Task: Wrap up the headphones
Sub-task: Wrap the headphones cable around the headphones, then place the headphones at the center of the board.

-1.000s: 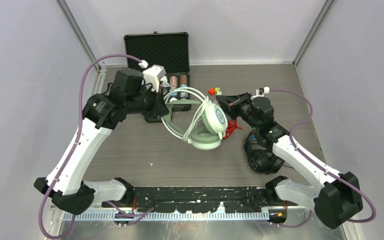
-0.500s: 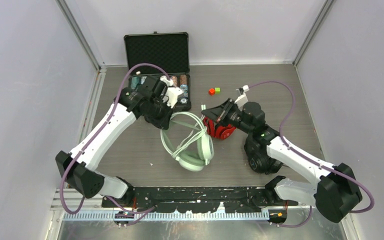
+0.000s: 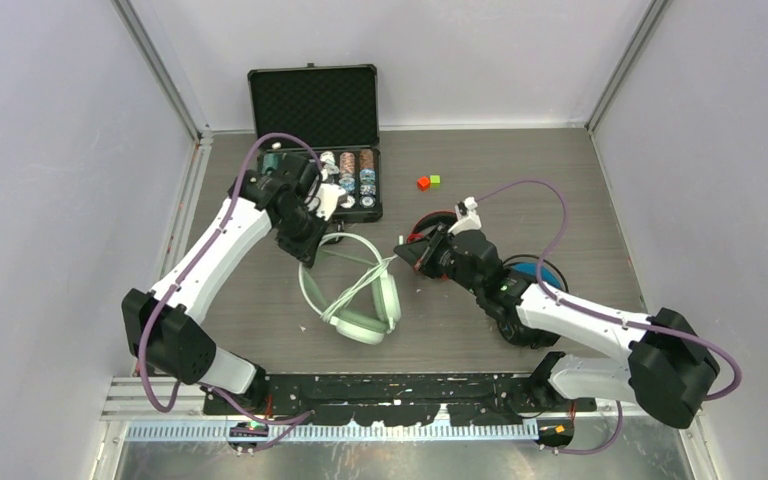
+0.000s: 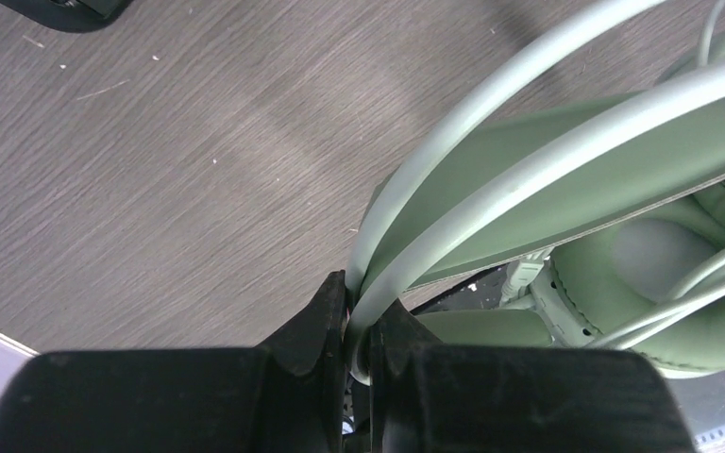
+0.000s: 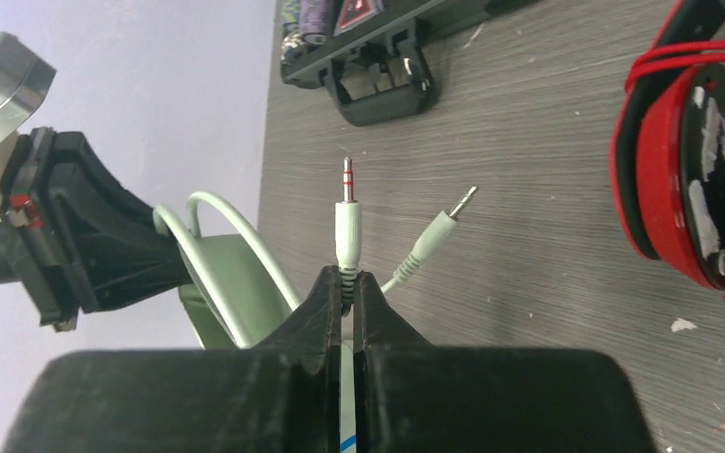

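Mint headphones (image 3: 360,325) sit centrally; left gripper (image 4: 357,316) pinches headband (image 4: 566,160), right gripper (image 5: 345,283) plug (image 5: 347,226).

Three headphones (image 3: 360,325), two cubes (image 3: 423,183), one case (image 3: 312,105)

Right gripper (image 5: 343,286) at 6 o'clock, pinching mint jack plug (image 5: 345,222); 2nd plug (image 5: 437,233) just beside, approx. 1; red headphones (image 5: 684,179) at 3; mint headphones (image 5: 236,278) at 9; black case (image 5: 378,66) at 12.

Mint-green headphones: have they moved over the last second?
Yes. The mint-green headphones have shifted left and down in the top view, farther from the red cube.
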`<control>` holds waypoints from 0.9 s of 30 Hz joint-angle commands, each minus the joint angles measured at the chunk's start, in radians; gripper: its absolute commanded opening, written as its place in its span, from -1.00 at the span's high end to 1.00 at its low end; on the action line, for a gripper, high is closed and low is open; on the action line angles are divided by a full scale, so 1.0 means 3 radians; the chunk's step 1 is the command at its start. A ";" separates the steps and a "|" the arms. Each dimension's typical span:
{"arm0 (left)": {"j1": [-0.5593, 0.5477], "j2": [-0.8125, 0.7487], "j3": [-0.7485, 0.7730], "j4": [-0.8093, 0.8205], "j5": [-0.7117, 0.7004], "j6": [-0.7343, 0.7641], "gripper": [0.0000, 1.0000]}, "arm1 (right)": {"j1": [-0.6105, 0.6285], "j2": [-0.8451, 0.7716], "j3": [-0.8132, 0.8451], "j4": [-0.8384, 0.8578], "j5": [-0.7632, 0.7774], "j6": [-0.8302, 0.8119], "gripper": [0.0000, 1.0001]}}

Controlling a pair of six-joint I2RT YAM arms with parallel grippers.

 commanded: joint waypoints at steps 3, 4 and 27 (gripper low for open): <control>0.0026 0.0016 -0.0172 -0.0145 -0.0210 0.0182 1.00 | 0.0039 0.0225 0.0060 0.0213 0.0439 -0.0061 0.99; 0.0026 0.0047 -0.0198 -0.0142 -0.0299 0.0192 1.00 | 0.0052 0.0287 0.0083 0.0229 0.0421 -0.0069 0.99; -0.0030 0.0884 -0.0626 0.0327 -0.1317 0.0172 0.71 | 0.0519 0.1630 0.0533 0.0162 0.0758 -0.0054 0.99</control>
